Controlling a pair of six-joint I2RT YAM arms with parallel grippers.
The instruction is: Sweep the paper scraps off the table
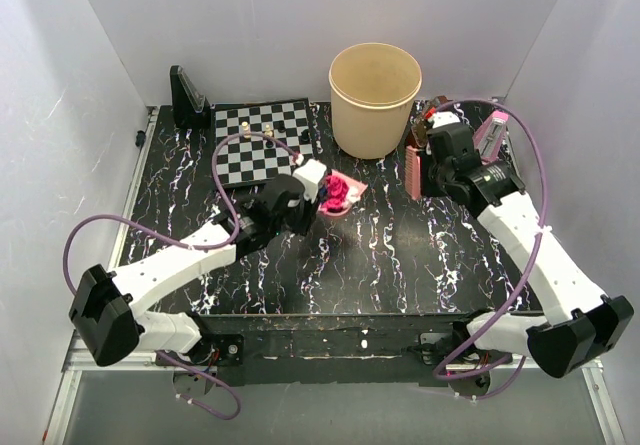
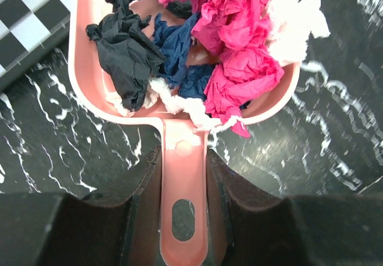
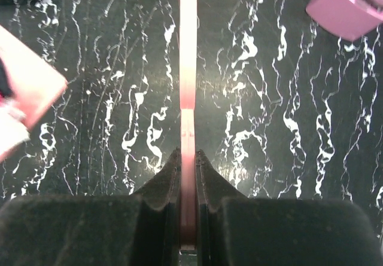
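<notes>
The paper scraps [image 2: 236, 57], in magenta, dark blue, black and white, lie heaped in the pink dustpan [image 2: 84, 80]. My left gripper [image 2: 184, 176] is shut on the dustpan's handle. From above, the left gripper [image 1: 312, 181] holds the dustpan [image 1: 352, 187] with the scraps [image 1: 335, 193] at the middle of the black veined table [image 1: 400, 255]. My right gripper [image 3: 188, 158] is shut on the pink brush [image 3: 188, 69], seen edge-on. From above, the right gripper [image 1: 430, 162] holds the brush [image 1: 413, 170] upright, right of the dustpan. I see no loose scraps on the table.
A tall beige bucket [image 1: 375, 97] stands at the back centre. A chessboard [image 1: 262, 140] with small pieces lies back left, beside a black stand [image 1: 188, 97]. A pink box [image 1: 493, 130] sits back right; it also shows in the right wrist view [image 3: 347, 6].
</notes>
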